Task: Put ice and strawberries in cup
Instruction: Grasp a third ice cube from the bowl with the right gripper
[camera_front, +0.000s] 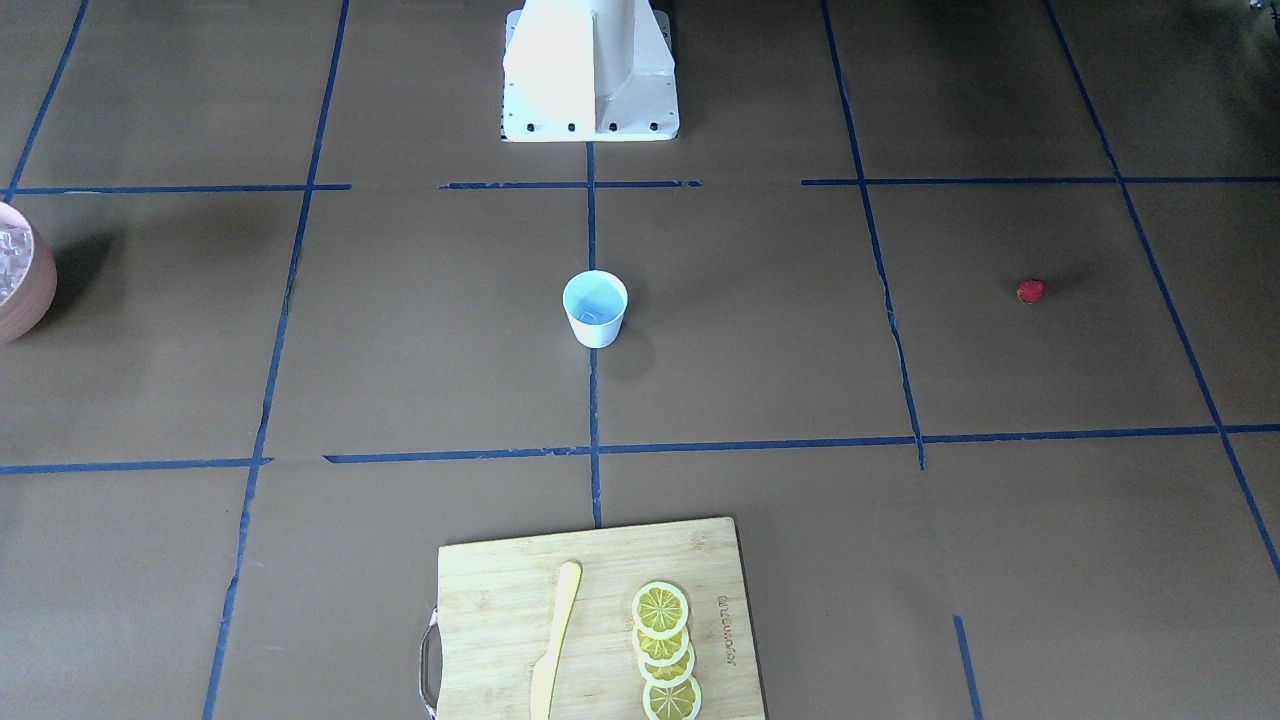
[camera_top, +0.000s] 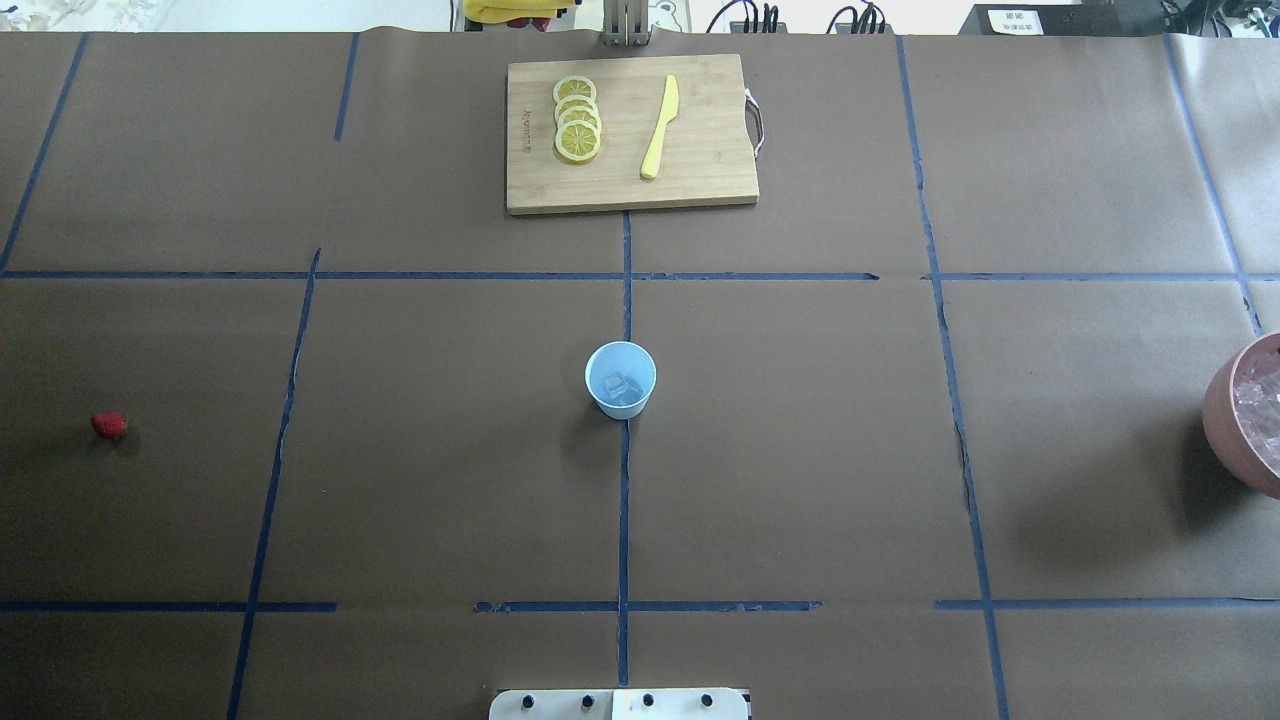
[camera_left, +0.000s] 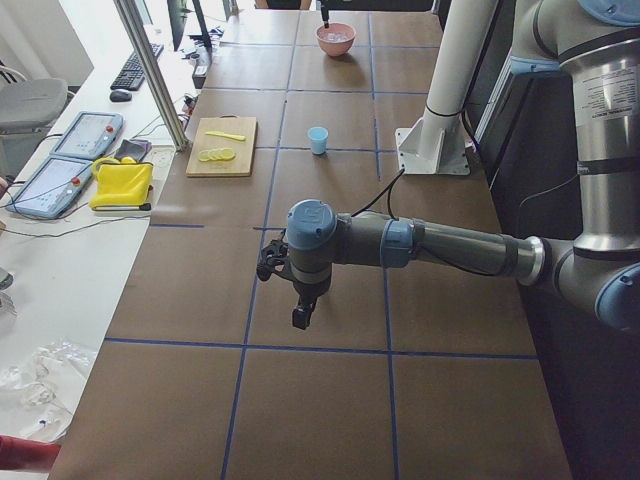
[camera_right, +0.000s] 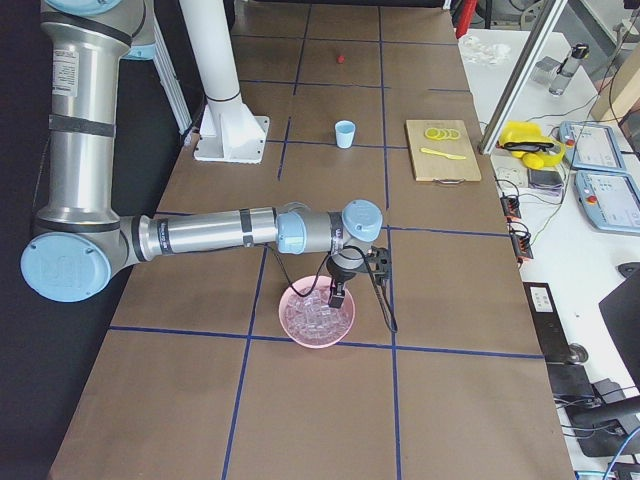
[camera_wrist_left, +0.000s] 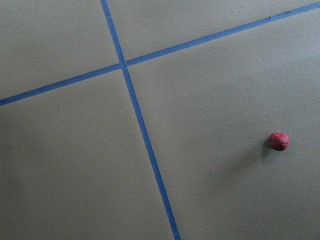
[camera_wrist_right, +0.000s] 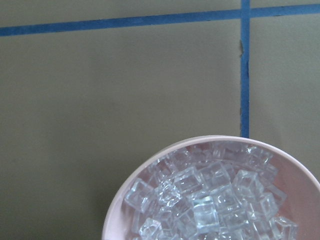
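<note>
Ice (camera_wrist_right: 205, 210) heaped in the bowl (camera_wrist_right: 220, 140) under your right gripper (camera_right: 338, 300), at 3 o'clock from the cup (camera_top: 620, 379) in the middle of the desk (camera_top: 800, 450), may squirt from the fingers (camera_right: 337, 292), and the strawberry (camera_top: 109, 424) at 9 o'clock may roll if your left gripper (camera_left: 300, 318) nudges it; whether either gripper's fingers are spread cannot be told.

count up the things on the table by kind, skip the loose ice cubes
small light blue tapered cup: 1
small red strawberry: 1
pinkish-brown round bowl: 1
rectangular wooden cutting board: 1
yellow plastic knife: 1
round yellow lemon slices: 4
Total: 9
</note>
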